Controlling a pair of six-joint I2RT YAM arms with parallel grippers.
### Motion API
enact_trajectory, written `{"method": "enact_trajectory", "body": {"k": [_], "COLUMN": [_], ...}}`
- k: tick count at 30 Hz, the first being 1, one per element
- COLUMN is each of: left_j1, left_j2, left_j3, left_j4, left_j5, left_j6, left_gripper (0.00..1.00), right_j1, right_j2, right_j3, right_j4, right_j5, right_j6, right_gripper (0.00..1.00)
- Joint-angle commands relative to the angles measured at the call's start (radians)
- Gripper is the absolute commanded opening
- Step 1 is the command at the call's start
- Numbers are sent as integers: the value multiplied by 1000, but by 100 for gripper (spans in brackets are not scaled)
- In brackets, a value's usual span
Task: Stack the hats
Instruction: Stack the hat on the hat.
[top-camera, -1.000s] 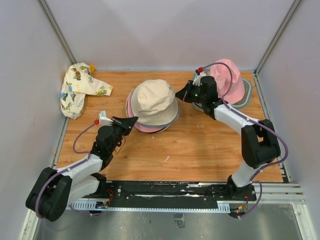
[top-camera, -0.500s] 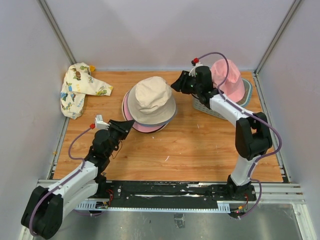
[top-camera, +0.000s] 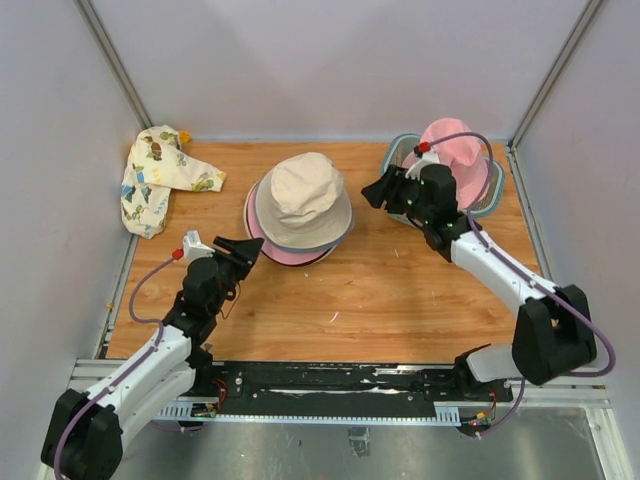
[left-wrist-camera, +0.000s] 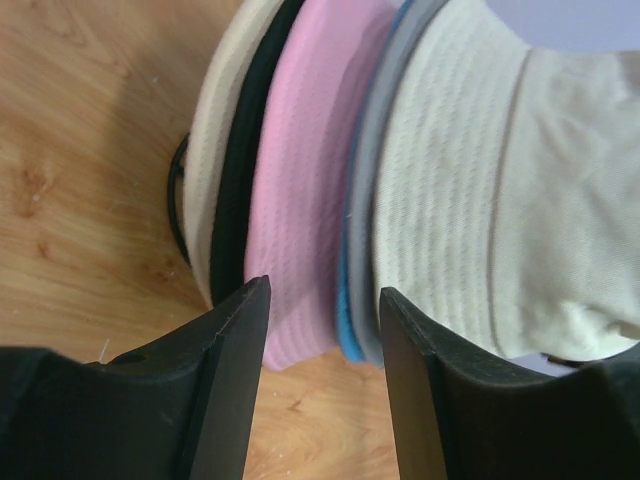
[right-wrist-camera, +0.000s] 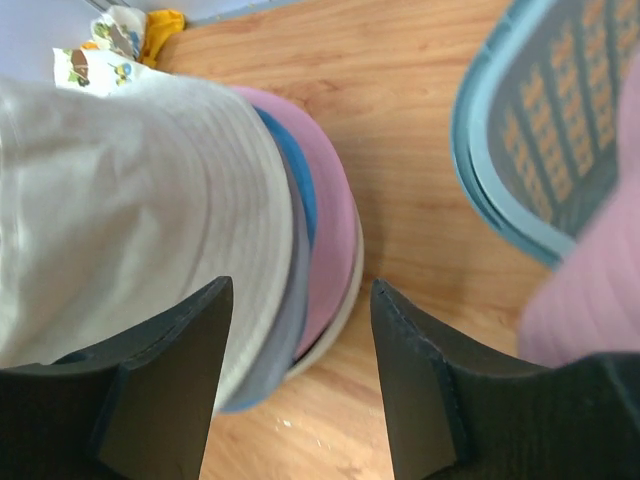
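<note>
A stack of hats sits mid-table, a cream hat on top, with grey, blue, pink, black and cream brims showing beneath it. My left gripper stands open just off the stack's front-left brim, with nothing between its fingers; in the left wrist view that gripper faces the layered brims. My right gripper is open to the right of the stack, apart from it. In the right wrist view my right gripper frames the brim edge. Another pink hat rests on the basket.
The slatted basket lies at the back right under the pink hat. A crumpled patterned cloth lies at the back left corner. Grey walls close in three sides of the wooden table.
Both grippers opened and let go of the cream hat's brim, leaving it on the stack. The right arm drew back to the right; the left backed off slightly.
</note>
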Motion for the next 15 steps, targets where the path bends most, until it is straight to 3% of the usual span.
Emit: {"method": "enact_trajectory", "body": {"k": [1,10,15], "left_j1": [7,8,7], "left_j2": [-12,-27,78], "left_j3": [93,280,486], "left_j4": [-25,-120,-139], "left_j5": [-50,-72,43], "left_j6": [59,232,426], "left_gripper": [52,55,56], "right_j1": [-4,-11,-50], "right_j2": [-154,-364,-388], "right_j3": [-88,66,115], "right_j4": [24,-293,-396], "right_j5": [80,298,433], "right_j6": [-27,-248,-319], "right_gripper": [59,73,77]}}
